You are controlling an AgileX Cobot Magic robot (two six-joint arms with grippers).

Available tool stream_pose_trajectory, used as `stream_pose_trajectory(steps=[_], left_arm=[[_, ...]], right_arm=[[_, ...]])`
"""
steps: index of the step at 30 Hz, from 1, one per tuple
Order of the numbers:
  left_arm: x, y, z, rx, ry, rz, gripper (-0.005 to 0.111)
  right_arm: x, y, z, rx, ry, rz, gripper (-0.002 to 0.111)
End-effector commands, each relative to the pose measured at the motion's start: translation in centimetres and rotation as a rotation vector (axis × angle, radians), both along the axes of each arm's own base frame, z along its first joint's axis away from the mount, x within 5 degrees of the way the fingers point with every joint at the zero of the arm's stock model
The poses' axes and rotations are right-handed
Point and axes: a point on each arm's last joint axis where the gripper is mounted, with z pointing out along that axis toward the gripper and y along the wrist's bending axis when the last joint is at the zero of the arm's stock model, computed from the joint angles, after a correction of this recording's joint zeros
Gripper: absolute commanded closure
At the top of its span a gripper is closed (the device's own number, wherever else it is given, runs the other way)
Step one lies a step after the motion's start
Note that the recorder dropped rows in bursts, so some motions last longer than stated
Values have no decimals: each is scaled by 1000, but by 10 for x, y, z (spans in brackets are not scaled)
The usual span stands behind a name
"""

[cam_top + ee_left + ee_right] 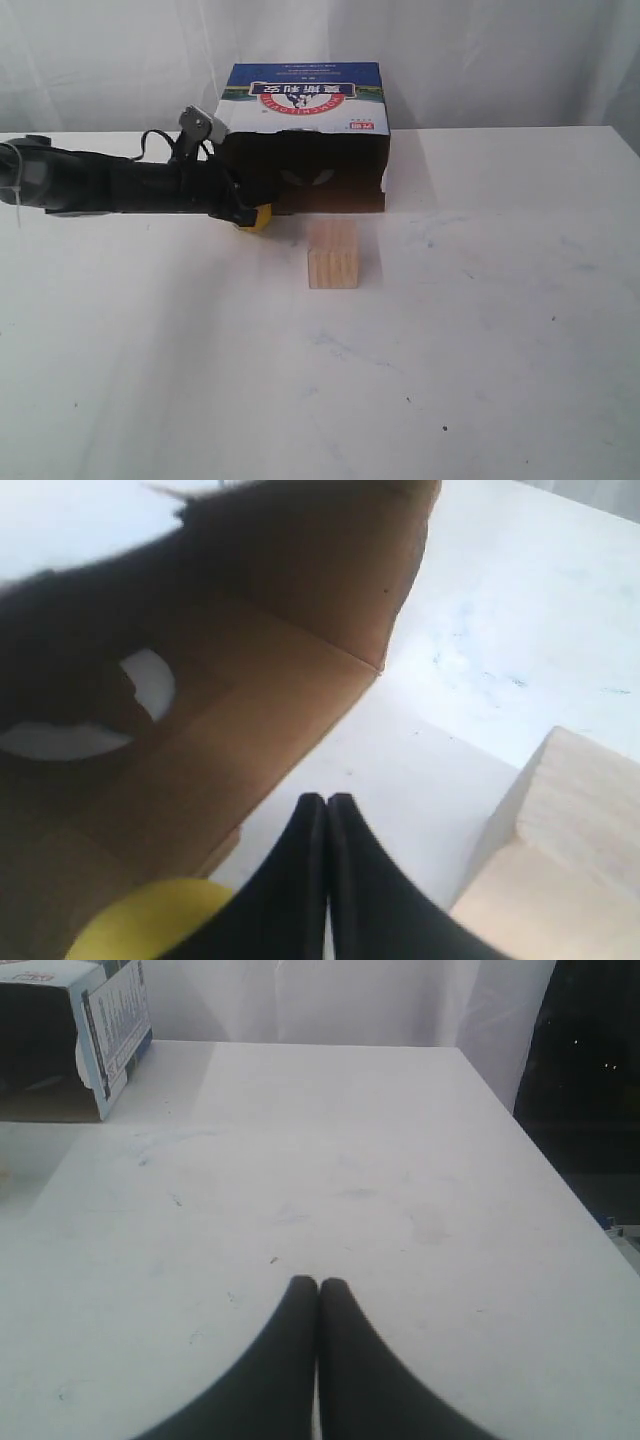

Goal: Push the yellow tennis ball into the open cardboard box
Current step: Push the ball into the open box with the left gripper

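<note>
The yellow tennis ball [258,217] lies at the left end of the open cardboard box's mouth, half hidden behind my left gripper [238,212]. In the left wrist view the ball [150,920] presses against the side of the shut black fingers [300,880], right at the box's brown floor flap [230,750]. The box [305,135] lies with its blue-and-white printed top up and its dark opening facing the camera. My left gripper [326,800] holds nothing. My right gripper [318,1284] is shut over bare table, far from the box [75,1040], and is out of the exterior view.
A pale wooden cube [333,254] stands just in front of the box's opening, to the right of the ball; the left wrist view has the cube [560,850] close beside the fingers. The white table [450,350] spreads around; white curtains hang behind.
</note>
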Motion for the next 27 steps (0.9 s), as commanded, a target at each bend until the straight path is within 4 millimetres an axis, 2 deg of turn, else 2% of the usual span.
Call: stream_pose_trajectory(steps=[1,8,13,18,23,27], left_arm=[[-28,14,10,31,38,61,107],[-66,20,-22,126,136,58,107],[-76,22,-37,174,154,40,107],[-60,19,-52,153,154,23,107],[-21,19,-66,184,108,57,107],[9,15,-55,132,43,68,107]], right_arm=[[0,0,-2,4,-1,-3,108],[0,0,-2,4,-1,-3,108],[0,0,-2,4,-1,-3,108],[0,0,-2,4,-1,-3,108],[0,0,-2,4,-1,-3,108],[0,0,-2,4,-1,-3,108]])
